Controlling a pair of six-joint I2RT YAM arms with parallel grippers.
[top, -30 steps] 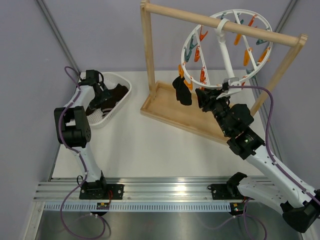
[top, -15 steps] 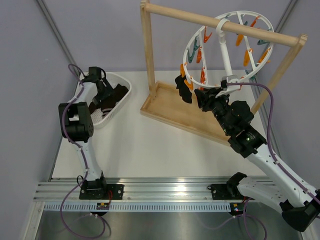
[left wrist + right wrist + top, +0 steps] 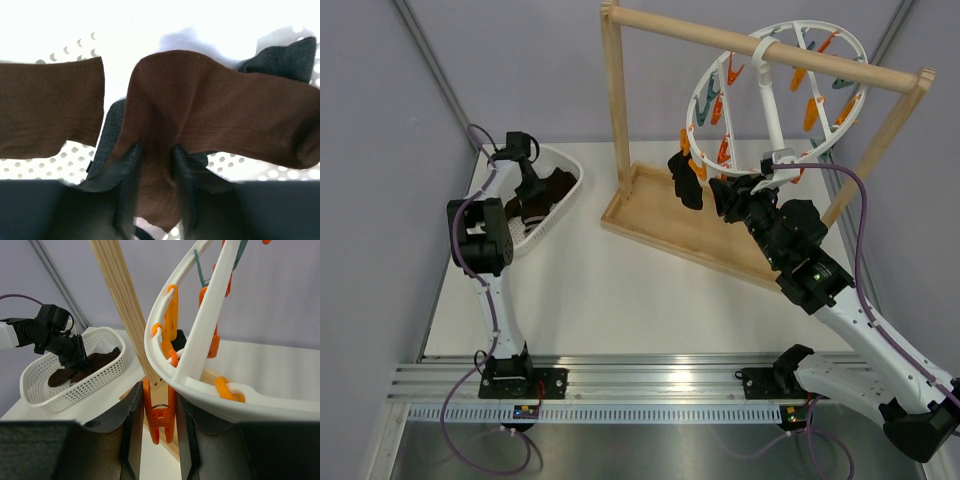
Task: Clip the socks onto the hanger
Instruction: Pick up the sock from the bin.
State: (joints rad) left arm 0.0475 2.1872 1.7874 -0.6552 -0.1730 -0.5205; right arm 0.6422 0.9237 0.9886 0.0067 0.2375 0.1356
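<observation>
The white table (image 3: 620,290) showed a broad bare stretch between the arm bases and the far objects. The wooden frame stand (image 3: 616,110) sat diagonally at the far right, its base edge angled toward the centre. The hanger (image 3: 771,105) hung tilted from the stand's top bar, a black sock (image 3: 685,180) clipped at its lower left rim. The basket (image 3: 552,225) sat in the far left corner, close to the wall. Inside it, the left gripper (image 3: 155,150) had narrowed onto a fold of a brown sock (image 3: 200,105), with a finger touching each side. The right gripper (image 3: 159,390) was squeezed on an orange clip (image 3: 159,420) dangling under the hanger's rim.
</observation>
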